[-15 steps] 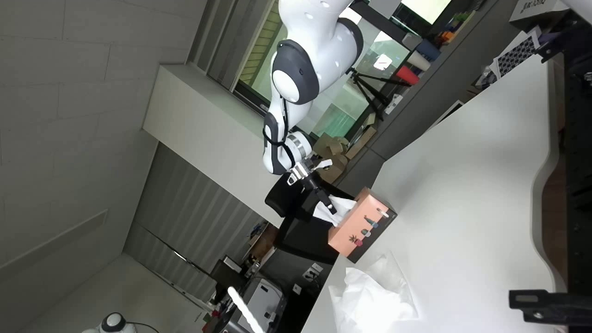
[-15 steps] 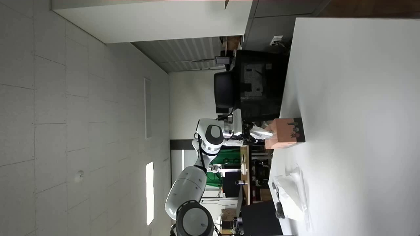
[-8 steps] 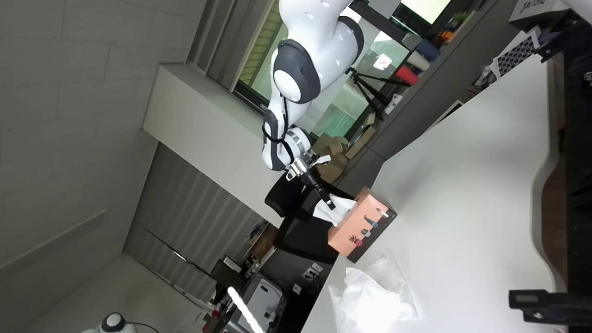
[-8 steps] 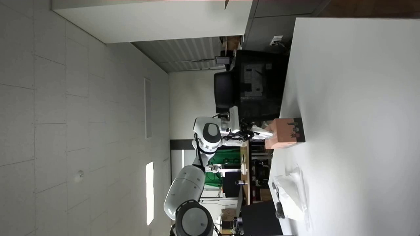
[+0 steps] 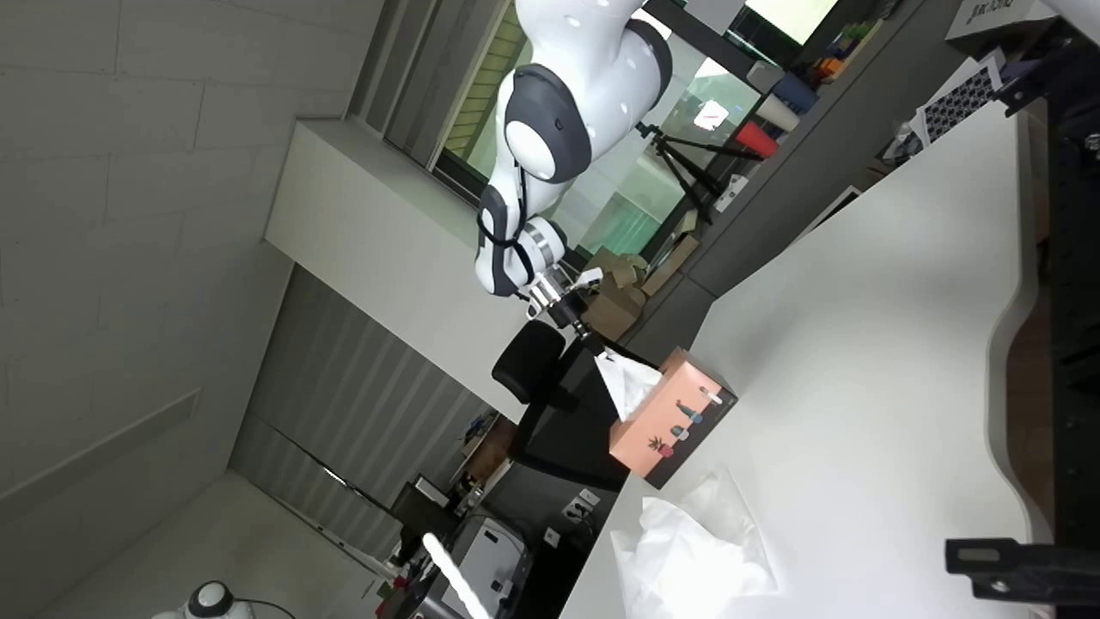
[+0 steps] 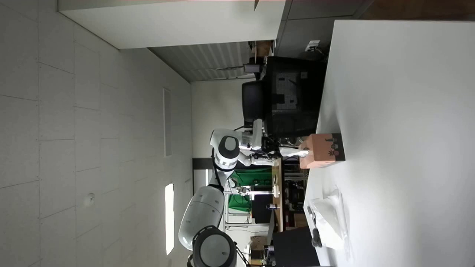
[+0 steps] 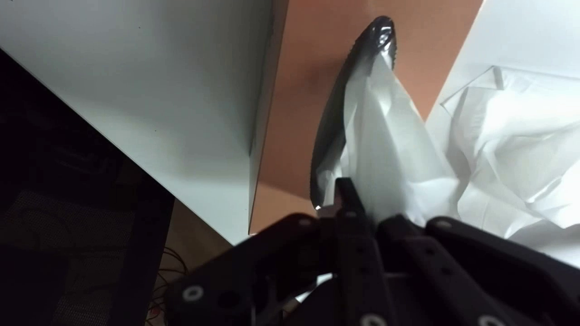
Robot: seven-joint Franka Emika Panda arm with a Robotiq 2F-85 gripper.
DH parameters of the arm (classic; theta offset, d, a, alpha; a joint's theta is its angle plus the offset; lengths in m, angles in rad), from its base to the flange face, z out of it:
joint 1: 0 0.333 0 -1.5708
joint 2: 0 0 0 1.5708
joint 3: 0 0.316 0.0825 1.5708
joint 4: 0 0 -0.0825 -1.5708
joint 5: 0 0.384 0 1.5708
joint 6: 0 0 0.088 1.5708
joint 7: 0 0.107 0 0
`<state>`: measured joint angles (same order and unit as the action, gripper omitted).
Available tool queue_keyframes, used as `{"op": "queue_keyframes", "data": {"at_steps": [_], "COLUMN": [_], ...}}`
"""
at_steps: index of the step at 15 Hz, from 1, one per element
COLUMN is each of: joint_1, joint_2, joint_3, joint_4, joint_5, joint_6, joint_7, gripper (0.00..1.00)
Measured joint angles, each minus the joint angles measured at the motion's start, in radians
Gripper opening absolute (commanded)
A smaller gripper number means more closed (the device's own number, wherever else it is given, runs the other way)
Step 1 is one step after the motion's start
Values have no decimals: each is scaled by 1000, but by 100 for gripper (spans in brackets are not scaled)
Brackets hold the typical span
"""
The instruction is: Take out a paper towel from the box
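Note:
The salmon-pink box (image 5: 666,421) rests at the table's edge in both exterior views, with its slot side facing my gripper (image 5: 601,350). Out of the slot comes the white paper towel (image 5: 627,384), drawn to a point at my fingertips while its lower part stays in the slot. In an exterior view the same towel (image 6: 293,152) spans the short gap between gripper and box. Seen from the wrist, my jaws are together on the towel (image 7: 378,145), which runs down to the dark plastic-lined slot of the box (image 7: 294,154). The pinched bit itself is hidden between the fingers.
Crumpled white sheeting (image 5: 696,554) lies on the white table (image 5: 859,387) beside the box, and shows close by in the wrist view. A black chair (image 6: 291,100) stands just past the table edge. A black bracket (image 5: 1014,567) juts over another edge.
My gripper has shut on the towel and moved up and away from the box. The towel, loosely draped before, is now stretched into a taut peak. The box has stayed put.

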<state>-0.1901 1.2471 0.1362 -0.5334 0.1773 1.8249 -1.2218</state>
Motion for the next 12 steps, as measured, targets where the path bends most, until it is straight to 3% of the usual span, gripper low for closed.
{"op": "queue_keyframes", "data": {"at_steps": [12], "joint_1": [-33], "joint_2": [-202], "joint_3": [4], "joint_4": [19], "joint_5": [20], "joint_6": [-172], "joint_7": [46], "gripper": [0]}}
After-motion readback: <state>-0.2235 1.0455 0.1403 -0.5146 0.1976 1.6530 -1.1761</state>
